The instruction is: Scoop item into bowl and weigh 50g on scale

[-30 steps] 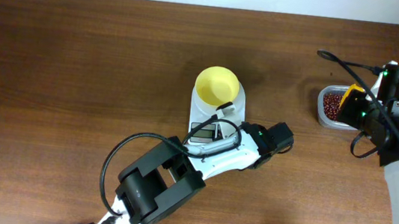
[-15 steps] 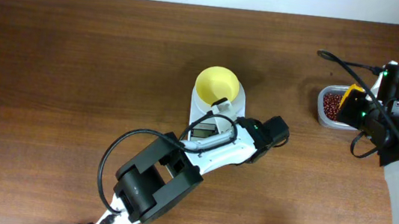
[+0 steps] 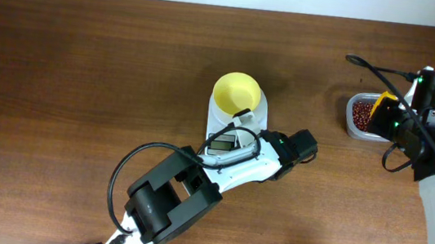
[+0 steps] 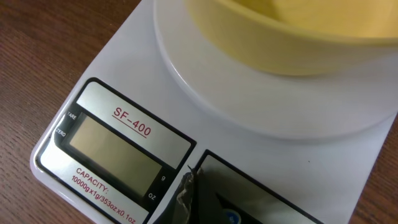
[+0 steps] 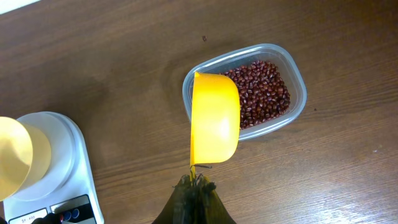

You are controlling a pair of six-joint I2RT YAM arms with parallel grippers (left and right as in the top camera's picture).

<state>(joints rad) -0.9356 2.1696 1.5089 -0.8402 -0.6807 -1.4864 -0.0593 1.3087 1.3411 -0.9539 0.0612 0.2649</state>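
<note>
The pale-yellow bowl (image 3: 235,94) stands on the white scale (image 3: 260,115) at the table's middle; it also shows in the left wrist view (image 4: 292,31) on the scale (image 4: 161,74), and looks empty. My left gripper (image 3: 244,117) is shut, its tips (image 4: 189,186) touching the scale's front panel beside the blank grey display (image 4: 115,149). My right gripper (image 5: 198,183) is shut on the handle of a darker yellow scoop (image 5: 214,118), held over the clear tub's left end. The red-brown beans (image 5: 264,93) lie in that tub (image 3: 363,116).
The clear tub (image 5: 298,74) sits at the right, near the table's far edge. The left arm's body and black cable (image 3: 168,190) stretch from the front edge to the scale. Bare brown wood (image 3: 84,66) lies to the left.
The left arm shifted slightly near the scale's front panel, first in toward it and then a little back to the right. The right arm and scoop have not moved.
</note>
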